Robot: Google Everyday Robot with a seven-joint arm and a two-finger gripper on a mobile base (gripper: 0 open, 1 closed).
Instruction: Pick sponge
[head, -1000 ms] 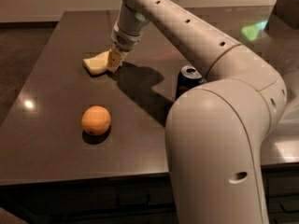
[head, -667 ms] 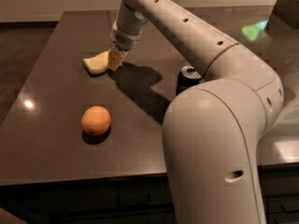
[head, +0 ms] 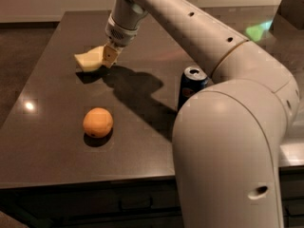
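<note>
The pale yellow sponge point(head: 88, 60) is at the far left of the dark table point(head: 52, 151), raised a little, with its shadow on the tabletop just below it. My gripper point(head: 108, 57) reaches down from the white arm and is shut on the sponge's right end. One tan fingertip point(head: 111, 54) shows in front of the sponge; the other is hidden behind it.
An orange fruit point(head: 98, 122) lies on the table nearer the front, below the sponge. A dark blue soda can point(head: 192, 86) stands upright to the right, partly behind my arm's big white body point(head: 232, 156). A green glow point(head: 256, 31) shows at the far right.
The gripper and the sponge have moved slightly up and left together, and the sponge has lifted off the table. The orange and the can have not moved.
</note>
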